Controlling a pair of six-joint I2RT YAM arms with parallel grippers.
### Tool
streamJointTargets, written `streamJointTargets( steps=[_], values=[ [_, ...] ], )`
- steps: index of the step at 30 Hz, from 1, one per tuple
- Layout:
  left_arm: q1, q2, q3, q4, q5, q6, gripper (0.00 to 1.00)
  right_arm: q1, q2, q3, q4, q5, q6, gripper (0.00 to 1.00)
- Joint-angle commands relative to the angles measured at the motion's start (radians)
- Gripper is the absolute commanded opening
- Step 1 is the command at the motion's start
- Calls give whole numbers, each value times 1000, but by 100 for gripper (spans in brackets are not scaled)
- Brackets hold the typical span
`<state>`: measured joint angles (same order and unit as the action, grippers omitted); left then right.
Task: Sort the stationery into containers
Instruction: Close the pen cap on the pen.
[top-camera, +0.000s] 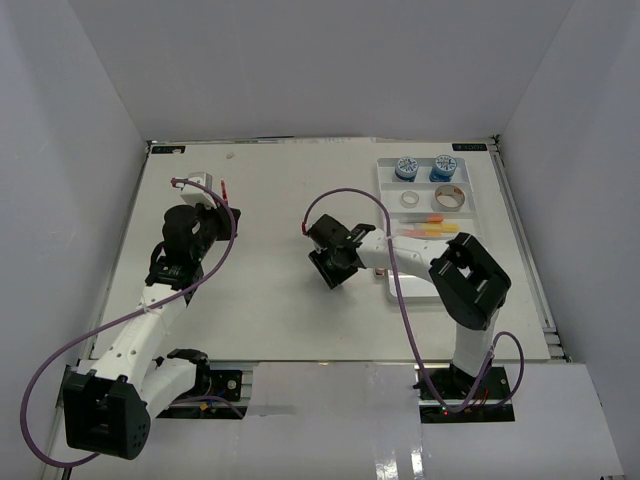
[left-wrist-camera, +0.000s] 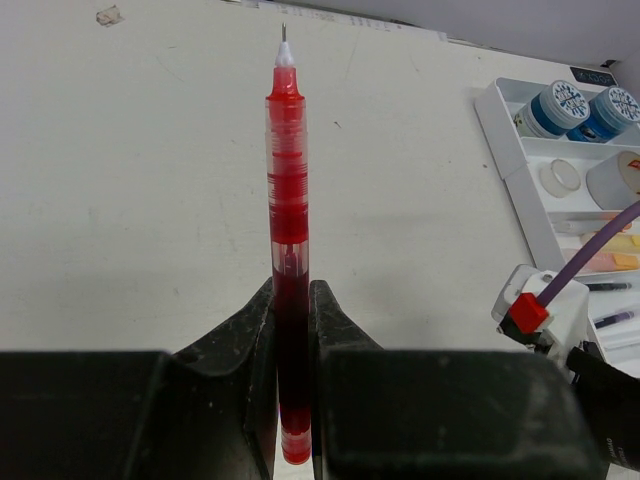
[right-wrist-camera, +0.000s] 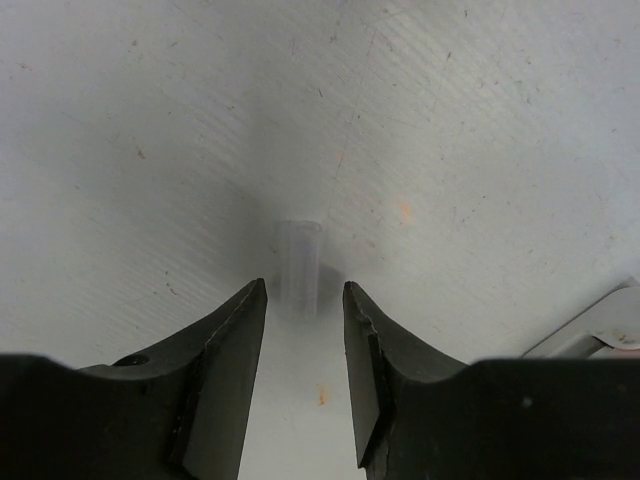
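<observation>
The overhead light is uneven across the views. Soft-edged shadows fall across the flat white counter (top-camera: 270, 200). The small clear plastic tube (right-wrist-camera: 300, 255) looks blurred, sitting in grey shadow before the black right tool (right-wrist-camera: 303, 288).

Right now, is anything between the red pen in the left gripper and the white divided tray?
Yes: the right gripper hangs open over mid-table, roughly between the red transparent pen clamped in the left gripper and the white divided plastic tray. A clear tube lies below it.
</observation>
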<state>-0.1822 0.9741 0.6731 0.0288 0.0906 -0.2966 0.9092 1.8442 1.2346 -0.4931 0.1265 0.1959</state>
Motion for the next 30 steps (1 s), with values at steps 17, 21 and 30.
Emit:
streamJointTargets(
  steps=[17,21,30],
  values=[
    [4,-6,-1,0,35,2,0,-9,110,140,-111,-42,-52,39],
    [6,-8,-1,2,40,4,0,-10,127,149,-116,-44,-52,37],
    [4,6,5,-3,63,10,0,-9,139,155,-113,-53,-61,17]
  ],
)
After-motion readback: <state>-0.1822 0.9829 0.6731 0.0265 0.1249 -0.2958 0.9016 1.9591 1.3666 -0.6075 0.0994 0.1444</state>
